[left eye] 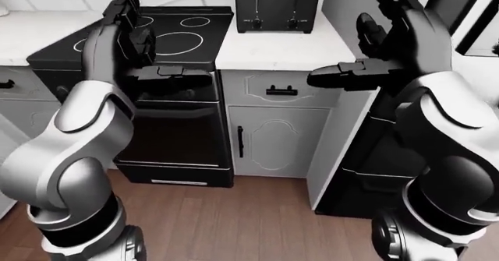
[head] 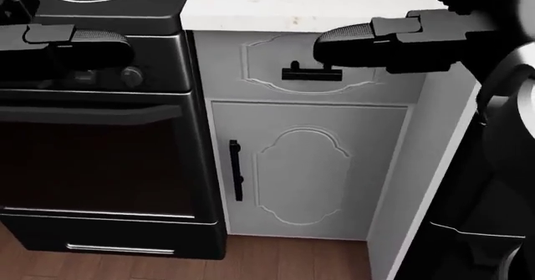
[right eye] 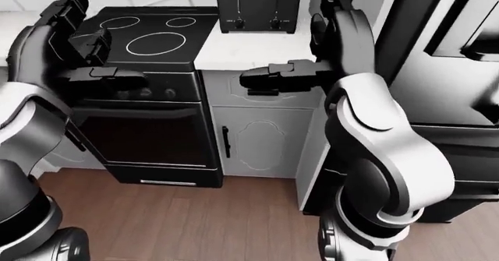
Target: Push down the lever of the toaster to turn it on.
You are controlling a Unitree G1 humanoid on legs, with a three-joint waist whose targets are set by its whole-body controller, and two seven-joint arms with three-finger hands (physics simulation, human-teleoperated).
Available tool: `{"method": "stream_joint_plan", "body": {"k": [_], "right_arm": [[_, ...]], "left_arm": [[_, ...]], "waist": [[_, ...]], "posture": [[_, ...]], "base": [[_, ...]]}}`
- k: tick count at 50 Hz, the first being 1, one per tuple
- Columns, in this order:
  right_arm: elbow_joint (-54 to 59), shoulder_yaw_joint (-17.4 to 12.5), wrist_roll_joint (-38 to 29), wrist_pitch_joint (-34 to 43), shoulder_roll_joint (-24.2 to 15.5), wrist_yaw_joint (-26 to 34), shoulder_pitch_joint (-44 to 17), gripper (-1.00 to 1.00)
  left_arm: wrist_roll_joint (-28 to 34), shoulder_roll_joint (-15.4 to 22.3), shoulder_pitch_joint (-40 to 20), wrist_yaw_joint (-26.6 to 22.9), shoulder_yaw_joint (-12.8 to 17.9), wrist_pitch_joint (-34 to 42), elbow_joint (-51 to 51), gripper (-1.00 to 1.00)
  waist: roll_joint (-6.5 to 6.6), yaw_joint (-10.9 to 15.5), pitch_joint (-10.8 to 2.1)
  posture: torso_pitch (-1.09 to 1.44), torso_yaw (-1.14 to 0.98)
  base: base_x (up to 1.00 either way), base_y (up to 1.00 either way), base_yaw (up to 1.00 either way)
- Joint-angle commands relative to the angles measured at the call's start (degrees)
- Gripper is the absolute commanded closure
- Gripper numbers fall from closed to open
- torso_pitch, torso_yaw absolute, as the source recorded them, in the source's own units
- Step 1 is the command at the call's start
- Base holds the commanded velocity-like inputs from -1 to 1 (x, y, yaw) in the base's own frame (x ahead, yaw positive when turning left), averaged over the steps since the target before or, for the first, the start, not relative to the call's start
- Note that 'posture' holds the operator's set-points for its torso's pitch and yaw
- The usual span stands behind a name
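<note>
A black two-slot toaster (left eye: 276, 7) stands at the top of the white counter (left eye: 265, 48), with two levers and two knobs on its near face; both levers sit high in their slots. My left hand (left eye: 136, 36) is raised over the black stove, fingers spread open and empty. My right hand (left eye: 374, 45) is raised at the counter's right end, open and empty, thumb pointing left. Both hands are well short of the toaster. In the head view only the thumbs show, the right one (head: 376, 42) over the drawer.
A black stove (left eye: 156, 39) with an oven door stands left of the counter. Below the counter are a drawer (head: 313, 73) and a cabinet door (head: 301, 167). A dark fridge (right eye: 444, 56) stands to the right. Wood floor (left eye: 234, 220) below.
</note>
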Motion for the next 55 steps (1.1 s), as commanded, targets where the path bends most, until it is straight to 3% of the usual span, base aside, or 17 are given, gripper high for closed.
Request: {"method": "stream_joint_plan", "body": {"k": [1, 4, 6, 7, 9, 15, 17, 21, 27, 31, 33, 40, 44, 45, 46, 49, 55], "right_arm": [[-1.1, 0.1, 0.3, -2.1, -0.2, 0.3, -1.6, -1.00], [-1.0, 0.2, 0.2, -2.4, -0.3, 0.4, -1.5, -1.00], [-0.9, 0.2, 0.2, -2.3, -0.3, 0.3, -1.5, -1.00], [-1.0, 0.3, 0.2, -2.3, -0.2, 0.3, -1.5, -1.00], [-1.3, 0.2, 0.3, -1.8, -0.2, 0.2, -1.7, -1.00], [-1.2, 0.2, 0.3, -2.0, -0.2, 0.4, -1.5, -1.00], [-1.3, 0.2, 0.3, -1.9, -0.2, 0.3, -1.5, -1.00], [-1.5, 0.1, 0.4, -1.5, -0.1, 0.2, -1.7, -1.00], [-1.4, 0.1, 0.5, -1.5, -0.1, 0.2, -1.7, -1.00], [-1.4, 0.2, 0.5, -1.6, -0.2, 0.2, -1.7, -1.00], [-1.5, 0.2, 0.6, -1.3, -0.1, 0.1, -1.9, -1.00], [-1.0, 0.4, 0.4, -2.1, -0.2, 0.4, -1.4, -1.00], [-1.2, 0.3, 0.4, -2.0, -0.1, 0.4, -1.5, -1.00], [-1.2, 0.3, 0.4, -1.9, -0.1, 0.4, -1.5, -1.00], [-1.5, 0.2, 0.5, -1.4, 0.0, 0.2, -1.8, -1.00], [-1.6, 0.2, 0.6, -1.2, 0.0, 0.2, -1.9, -1.00], [-1.6, 0.2, 0.6, -1.2, 0.0, 0.1, -1.9, -1.00]], "left_arm": [[0.6, 0.9, -1.7, 0.4, 1.3, -2.2, -1.4, -1.00], [0.7, 0.9, -1.6, 0.3, 1.2, -2.4, -1.2, -1.00], [0.7, 0.9, -1.6, 0.3, 1.3, -2.4, -1.3, -1.00], [0.5, 0.9, -1.7, 0.4, 1.4, -2.1, -1.4, -1.00], [0.5, 0.9, -1.7, 0.4, 1.4, -2.2, -1.5, -1.00], [0.6, 0.9, -1.6, 0.4, 1.2, -2.4, -1.3, -1.00], [0.5, 0.9, -1.7, 0.5, 1.3, -2.1, -1.5, -1.00], [0.4, 1.0, -1.7, 0.5, 1.3, -2.1, -1.5, -1.00], [0.4, 1.0, -1.6, 0.5, 1.3, -2.3, -1.4, -1.00], [0.3, 1.0, -1.6, 0.5, 1.4, -2.3, -1.4, -1.00], [0.3, 1.0, -1.7, 0.5, 1.4, -2.3, -1.4, -1.00], [0.0, 1.1, -1.8, 0.8, 1.5, -2.1, -1.5, -1.00], [0.0, 1.2, -1.7, 0.7, 1.4, -2.3, -1.4, -1.00], [0.0, 1.2, -1.7, 0.7, 1.4, -2.3, -1.4, -1.00], [0.0, 1.2, -1.8, 0.8, 1.4, -2.2, -1.5, -1.00], [-0.1, 1.1, -1.8, 0.8, 1.4, -2.1, -1.6, -1.00], [-0.1, 1.2, -1.9, 0.8, 1.4, -2.1, -1.6, -1.00]], "waist": [[-0.02, 0.2, -0.97], [2.46, -0.2, -0.88], [5.99, -0.6, -1.93], [3.93, 0.0, -1.66], [4.63, -0.2, -1.35], [0.42, 0.3, -0.92], [-2.30, 0.5, -1.49], [-2.21, 0.2, -1.61], [0.76, -0.1, -0.94], [5.59, -1.2, -2.54], [5.08, -0.7, -1.26], [1.33, 0.0, -1.32], [-3.72, 0.6, -2.16], [-1.27, 0.0, -1.53], [-2.13, 0.3, -1.45], [-1.47, 0.1, -1.96], [2.90, -0.5, -1.05]], "posture": [[0.00, 0.00], [0.00, 0.00], [0.00, 0.00], [0.00, 0.00], [0.00, 0.00], [0.00, 0.00], [0.00, 0.00], [0.00, 0.00], [0.00, 0.00], [0.00, 0.00], [0.00, 0.00], [0.00, 0.00], [0.00, 0.00], [0.00, 0.00], [0.00, 0.00], [0.00, 0.00], [0.00, 0.00]], "base": [[0.13, 0.01, 0.00], [0.14, 0.01, 0.00], [0.13, 0.01, 0.00], [0.13, 0.01, 0.00], [0.14, 0.06, 0.00], [0.13, 0.11, 0.00], [0.13, 0.12, 0.00], [0.14, 0.11, 0.00], [0.13, 0.11, 0.00], [0.13, 0.11, 0.00], [0.14, 0.11, 0.00], [0.13, 0.11, 0.00], [0.13, 0.11, 0.00], [0.14, 0.08, 0.00], [0.12, 0.08, 0.00], [0.13, 0.08, 0.00], [0.13, 0.07, 0.00]]}}
